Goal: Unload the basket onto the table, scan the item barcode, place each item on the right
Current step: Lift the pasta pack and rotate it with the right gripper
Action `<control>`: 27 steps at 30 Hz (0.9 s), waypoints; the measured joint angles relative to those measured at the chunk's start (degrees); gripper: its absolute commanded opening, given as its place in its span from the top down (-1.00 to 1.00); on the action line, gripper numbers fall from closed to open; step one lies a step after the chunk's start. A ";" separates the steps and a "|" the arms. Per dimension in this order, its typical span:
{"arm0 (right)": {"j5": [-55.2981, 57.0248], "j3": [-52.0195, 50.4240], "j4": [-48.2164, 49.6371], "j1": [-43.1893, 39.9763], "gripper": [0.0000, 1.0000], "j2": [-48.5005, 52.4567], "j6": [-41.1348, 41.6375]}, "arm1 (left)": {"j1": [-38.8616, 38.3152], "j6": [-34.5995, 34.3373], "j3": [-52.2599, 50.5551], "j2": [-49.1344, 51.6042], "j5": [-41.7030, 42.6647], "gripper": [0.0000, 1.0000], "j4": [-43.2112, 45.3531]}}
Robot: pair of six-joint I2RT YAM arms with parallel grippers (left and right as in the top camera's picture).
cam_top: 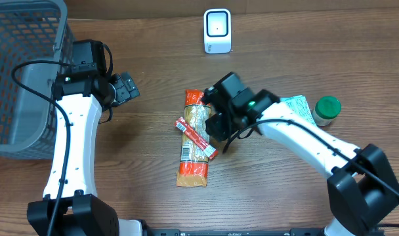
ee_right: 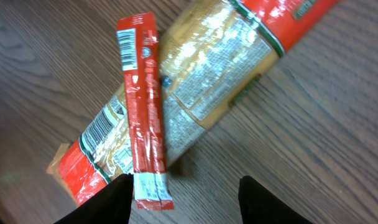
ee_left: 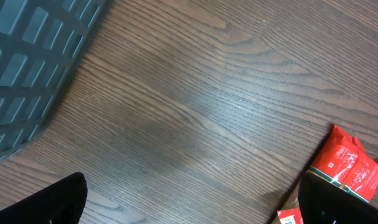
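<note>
Wrapper of the red snack stick [ee_right: 143, 106] looked light, thin and slick; its flat sealed end suited a pinch. Over it the right gripper [ee_right: 185, 196] hung spread, empty; the left gripper [ee_left: 194, 203] gaped wide.

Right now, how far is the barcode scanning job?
Nothing looks scanned yet: the scanner stands apart from the items. In hand: the right gripper hangs open over the end of the red stick pack, lying across the long snack bag. Left: grasp it, lift it, show its barcode to the scanner.
</note>
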 measured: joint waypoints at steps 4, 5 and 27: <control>-3.45 -2.86 0.07 -1.18 -0.25 0.00 -0.74 | 0.00 0.00 0.00 0.00 0.02 -1.00 0.00; -4.22 -3.74 0.46 -1.11 -0.25 0.00 -0.87 | 0.00 0.00 0.00 0.00 0.02 -1.00 0.00; -15.26 -9.22 10.10 -0.76 0.06 6.49 6.27 | 0.00 0.00 0.00 0.00 0.00 -1.00 0.00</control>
